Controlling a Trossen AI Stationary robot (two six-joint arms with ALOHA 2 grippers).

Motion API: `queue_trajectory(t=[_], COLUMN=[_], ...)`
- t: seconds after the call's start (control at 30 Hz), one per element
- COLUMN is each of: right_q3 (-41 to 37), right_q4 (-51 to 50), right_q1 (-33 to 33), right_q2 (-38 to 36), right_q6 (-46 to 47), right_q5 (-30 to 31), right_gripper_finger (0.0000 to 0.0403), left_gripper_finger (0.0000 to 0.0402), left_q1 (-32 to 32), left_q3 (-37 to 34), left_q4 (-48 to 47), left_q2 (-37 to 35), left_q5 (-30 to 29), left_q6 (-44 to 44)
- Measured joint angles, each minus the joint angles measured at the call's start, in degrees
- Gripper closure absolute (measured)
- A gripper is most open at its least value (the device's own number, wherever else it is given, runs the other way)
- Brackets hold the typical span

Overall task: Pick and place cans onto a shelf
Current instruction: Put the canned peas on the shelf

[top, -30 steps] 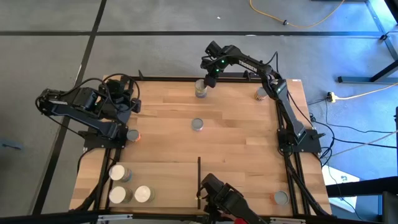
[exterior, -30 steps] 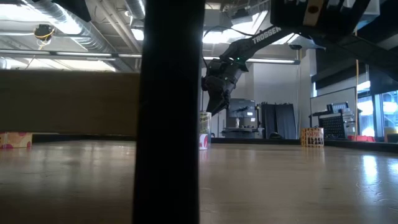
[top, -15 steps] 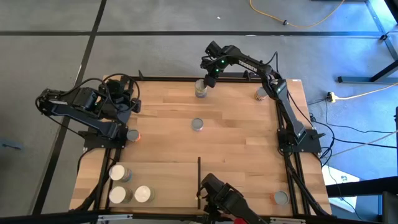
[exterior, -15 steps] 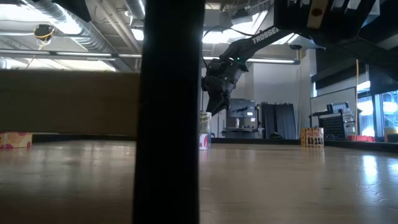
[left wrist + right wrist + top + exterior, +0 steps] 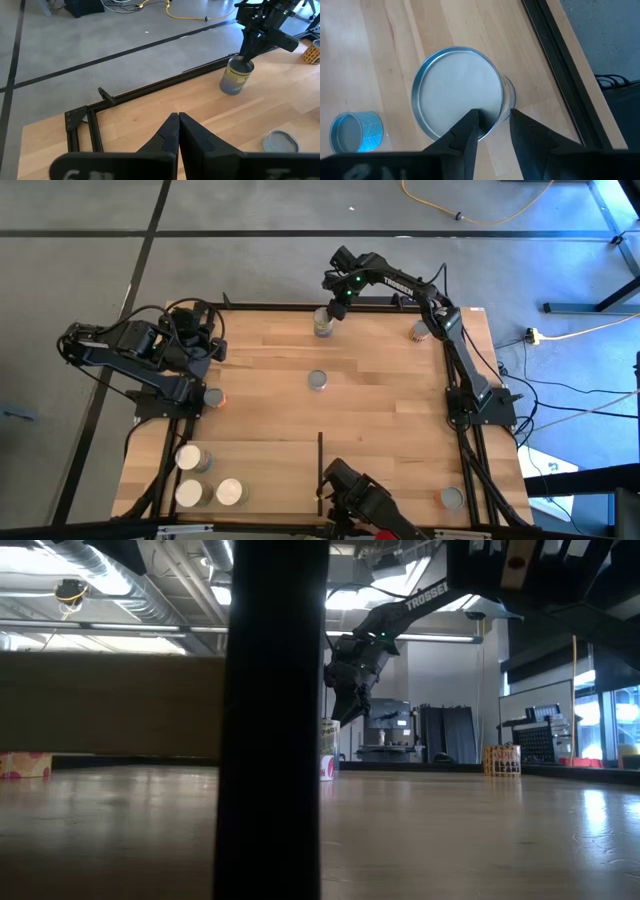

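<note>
A wooden worktop [image 5: 380, 395] with a black frame is seen from above, a dark robot arm at each side.

At the far left, the left arm is folded over the worktop's left edge. Its claw [image 5: 178, 131] is closed, fingertips pressed together, holding nothing. Just near of it, at the left edge, stands one can [image 5: 212, 397].

In the near left corner lies the shelf [image 5: 270, 470], a pale wood panel with a thin black divider [image 5: 320, 461] along its right edge. Three cans with pale tops sit on its left part: one [image 5: 190, 459] farther back and two side by side nearer the front, one [image 5: 188, 494] at the left and one [image 5: 230, 492] at the right.

Near the middle of the worktop a low can with a grey top [image 5: 317, 381] stands alone, well apart from the rest.

At the far edge, slightly left of centre, a taller can with a yellowish label [image 5: 323, 324] stands upright. The right arm reaches from its base on the right side across to this can, and the right claw [image 5: 491, 129] hangs directly over it, fingers a little apart. One finger seems to sit over the silver lid and the other just outside the rim, but whether they touch the can is hard to judge.

Further right, a can [image 5: 419, 332] sits at the far right corner, and another grey-topped one [image 5: 452, 498] in the near right corner.
</note>
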Motion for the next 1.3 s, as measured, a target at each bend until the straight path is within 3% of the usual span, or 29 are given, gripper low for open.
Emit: queue_trajectory(t=[0.77, 1.3], right_q3=[-0.02, -0.02], right_q4=[0.22, 0.04], right_q1=[0.02, 0.41], right_q2=[-0.02, -0.04], right_q6=[1.51, 2.75], right_q5=[0.09, 0.18], right_gripper_finger=[0.0394, 0.0401], left_gripper_finger=[0.0401, 0.0400], left_q1=[-0.02, -0.02], left_q3=[0.00, 0.00], left_q4=[0.01, -0.01], left_q2=[0.00, 0.00], left_q5=[0.00, 0.00], left_q6=[0.00, 0.00])
